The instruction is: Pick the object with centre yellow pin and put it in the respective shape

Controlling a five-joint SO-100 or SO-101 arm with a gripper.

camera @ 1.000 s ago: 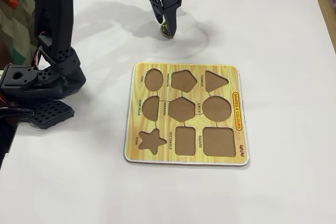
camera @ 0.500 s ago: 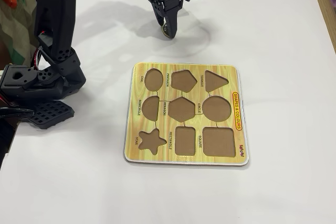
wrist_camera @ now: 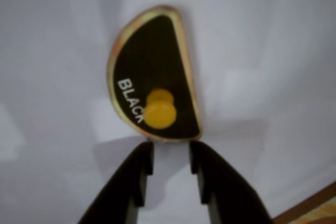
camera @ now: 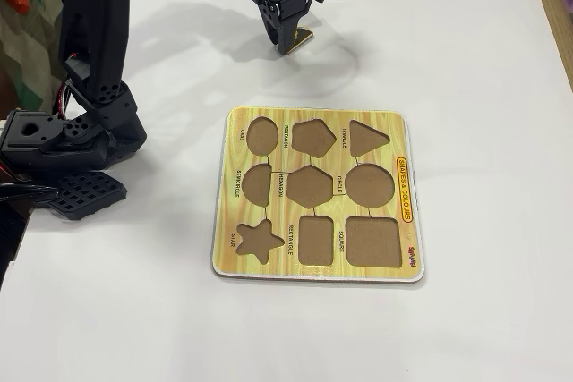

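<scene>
Wrist view, nearest first: two matte black fingers (wrist_camera: 137,174) rise from the bottom edge, blunt-tipped and set a narrow gap apart, so the gripper (wrist_camera: 170,156) is slightly spread and pinches nothing. Just past the tips, almost touching them, the piece (wrist_camera: 153,72) lies flat on the smooth white table (wrist_camera: 273,51): a half-disc with a glossy black face, a thin tan rim and the word BLACK in white along its curved side. Its straight edge faces right in this view, and a round, smooth yellow knob (wrist_camera: 159,109) stands on the end nearest the fingers. At the bottom right corner a sliver of the board's edge (wrist_camera: 310,211) shows, brown and yellow. In the fixed view the order runs otherwise: closest is the board (camera: 407,257), a flat square with rounded corners, printed in yellow wood grain, with nine brown cut-outs in three rows, all bare. The semicircle recess (camera: 257,183) sits at the left of the middle row, below the oval and left of the hexagon. Left of the board stands the arm's black base (camera: 72,140), blocky and ribbed. Farthest back, well apart from the board, the gripper (camera: 288,42) points down at the table, with a bit of the piece (camera: 304,38) showing beside its tip.
</scene>
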